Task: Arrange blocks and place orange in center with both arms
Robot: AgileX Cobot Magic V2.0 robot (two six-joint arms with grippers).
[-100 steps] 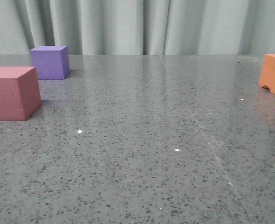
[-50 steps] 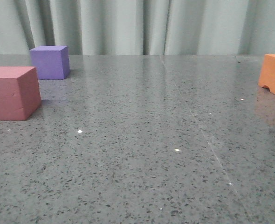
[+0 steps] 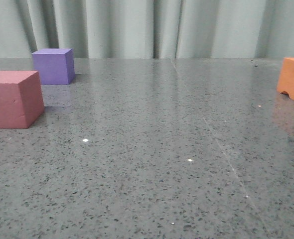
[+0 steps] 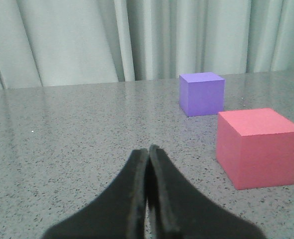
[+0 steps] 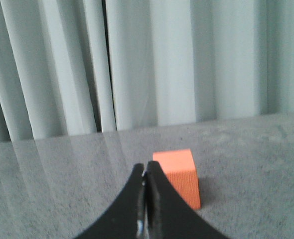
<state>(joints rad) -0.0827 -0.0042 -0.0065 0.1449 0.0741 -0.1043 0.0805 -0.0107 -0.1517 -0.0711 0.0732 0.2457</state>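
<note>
There are no words, numbers, labels or signs to read on the pink-red cube [image 3: 13,98], the purple cube [image 3: 53,66], the orange cube [image 3: 293,78] or the grey surface [image 3: 152,149].

Your front camera sits low, just above the grey tabletop [image 3: 152,149], facing forward toward the pale curtain [image 3: 137,27]. Your left wrist camera looks along its closed fingers, close to the pink-red cube [image 4: 256,147] and purple cube [image 4: 202,93], both shared with the front view. Your right wrist camera faces the orange cube [image 5: 179,174], also shared.
</note>
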